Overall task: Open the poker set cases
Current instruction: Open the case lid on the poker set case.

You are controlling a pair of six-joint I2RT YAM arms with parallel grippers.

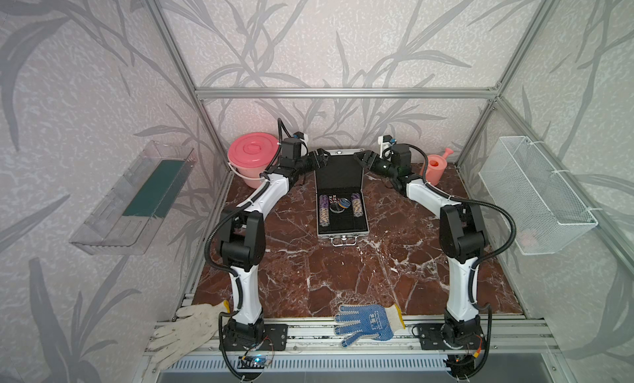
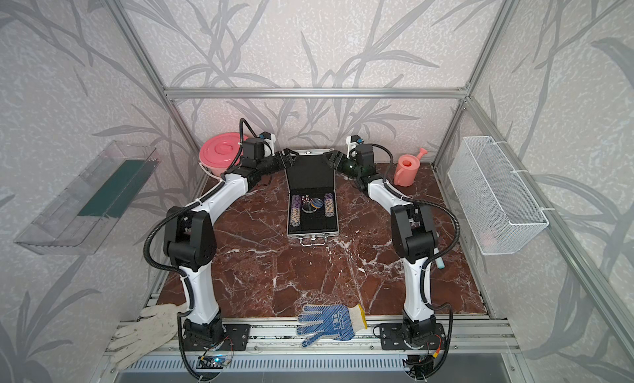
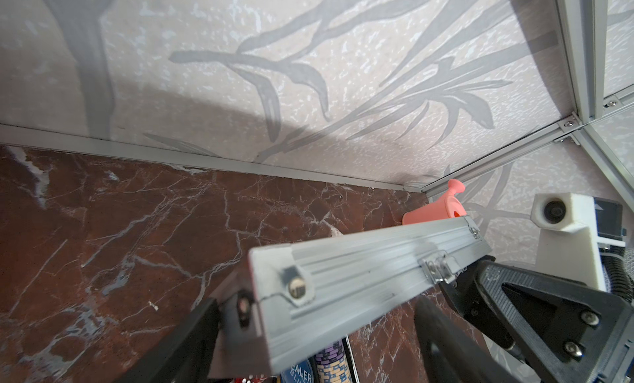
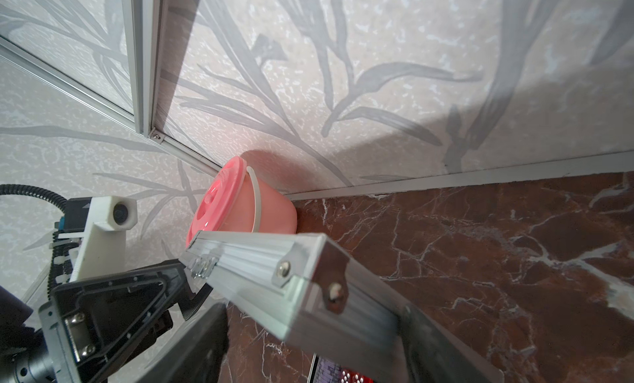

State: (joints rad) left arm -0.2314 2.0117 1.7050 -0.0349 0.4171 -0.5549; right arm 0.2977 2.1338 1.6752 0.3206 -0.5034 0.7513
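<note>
Shows poker set case (image 1: 343, 232) open on tabletop (image 1: 343, 278), lid (image 1: 339, 173) raised; left pincer (image 1: 322, 158) and right pincer (image 1: 362, 160) spread wide astride its far corners, seemingly steadying it.

Top views high overhead, angled down, wrist views close, both sharing case lid (image 3: 360, 285) edge
</note>
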